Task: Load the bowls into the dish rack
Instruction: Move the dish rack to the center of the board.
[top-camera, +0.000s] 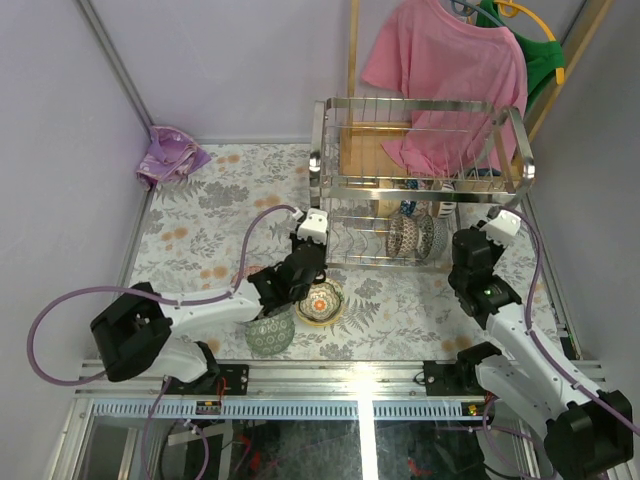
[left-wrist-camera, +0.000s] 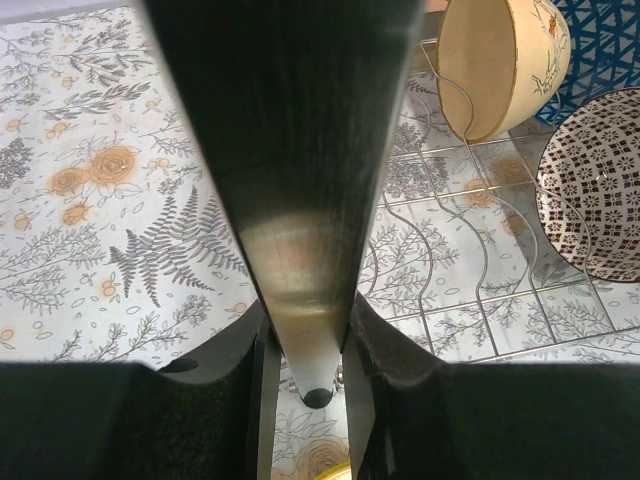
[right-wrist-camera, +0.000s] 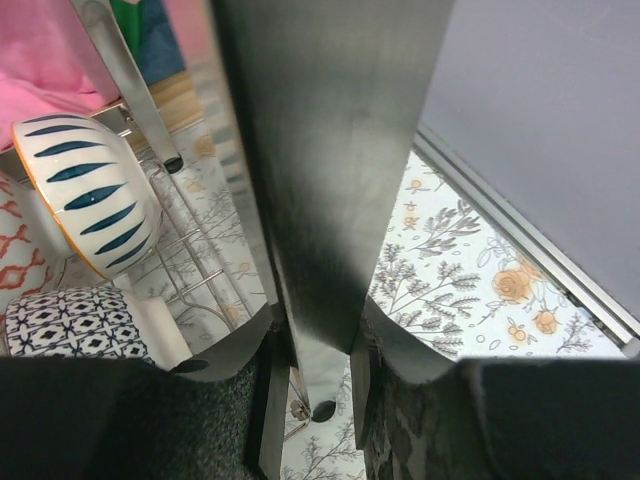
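Likely glazed ceramic: stiff, slick, chip-prone, moderate weight; pinch rim wall. Orange-patterned bowl (top-camera: 320, 301) and green bowl (top-camera: 270, 334) sit on desk (top-camera: 220, 200), near side of dish rack (top-camera: 318, 160). Left tool (top-camera: 313, 283) at former's far rim, contact unclear; right tool (top-camera: 468, 248) beside rack. Jaw spread of both: cannot tell.

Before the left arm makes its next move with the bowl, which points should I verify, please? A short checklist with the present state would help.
1. Left gripper is at the rim of the orange-patterned ceramic bowl: ok.
2. Firm grip on that bowl: cannot tell.
3. Free prongs in the lower tier of the shiny steel wire dish rack, left of the patterned bowls standing there: ok.
4. Right arm is at the rack's right end, away from that path: ok.
5. Grey-green round bowl loaded: not ok, it sits on the floral table.
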